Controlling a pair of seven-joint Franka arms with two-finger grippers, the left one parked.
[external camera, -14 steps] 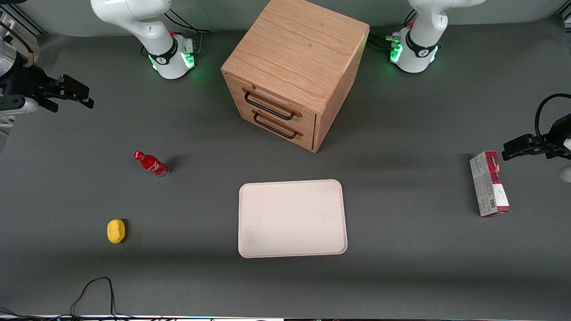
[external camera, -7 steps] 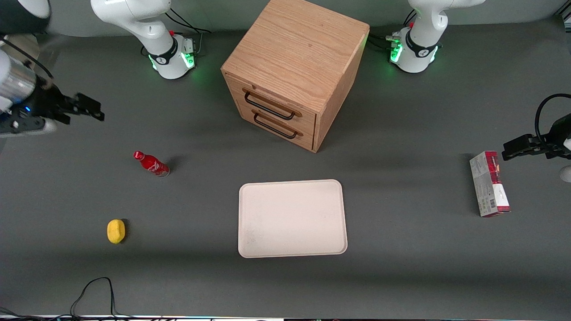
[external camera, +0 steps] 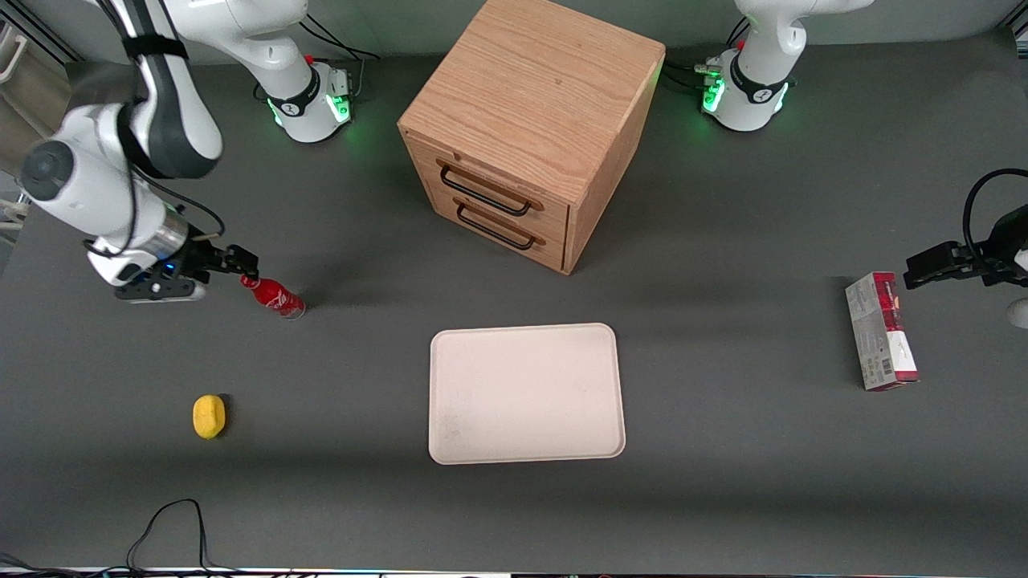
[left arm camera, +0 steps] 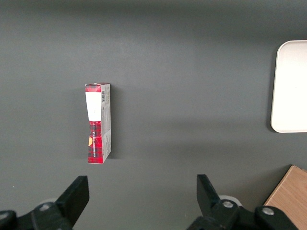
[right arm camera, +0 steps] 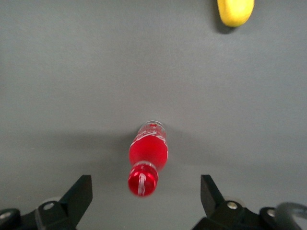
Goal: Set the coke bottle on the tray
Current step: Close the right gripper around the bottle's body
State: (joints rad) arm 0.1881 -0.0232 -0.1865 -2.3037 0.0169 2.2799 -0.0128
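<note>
- gripper point(external camera: 241, 265) hangs over the coke bottle's cap end, toward the working arm's end of the table from the tray; in the wrist view gripper point(right arm camera: 144, 199) fingers spread wide apart, nothing between them touching
- fingers point(right arm camera: 79, 196) hang well above the cap, clear gap down to the bottle
- coke bottle point(external camera: 273, 295) stands upright on the grey table point(external camera: 723, 482), red cap up, clear base down; not on the tray, well apart from it, toward the working arm's end
- same coke bottle point(right arm camera: 147, 158) seen from above in the wrist view, red cap with white mark nearest the camera, white script on the body
- tray point(external camera: 526, 393) cream-white, flat on the table, nearer the front camera than the wooden drawer cabinet; nothing on it
- tray point(left arm camera: 292, 86) corner also shows in the left wrist view
- wooden drawer cabinet point(external camera: 530, 128) farther from the front camera than the tray, two drawers with dark handles, both closed
- lemon point(external camera: 209, 417) yellow, on the table, toward the working arm's end from the tray, nearer the front camera than the bottle; lemon point(right arm camera: 235, 12) also in the wrist view
- red-and-grey carton point(external camera: 880, 331) lies flat toward the parked arm's end of the table from the tray; carton point(left arm camera: 98, 123) also in the left wrist view
- black cable point(external camera: 169, 522) loops at the table edge nearest the front camera
</note>
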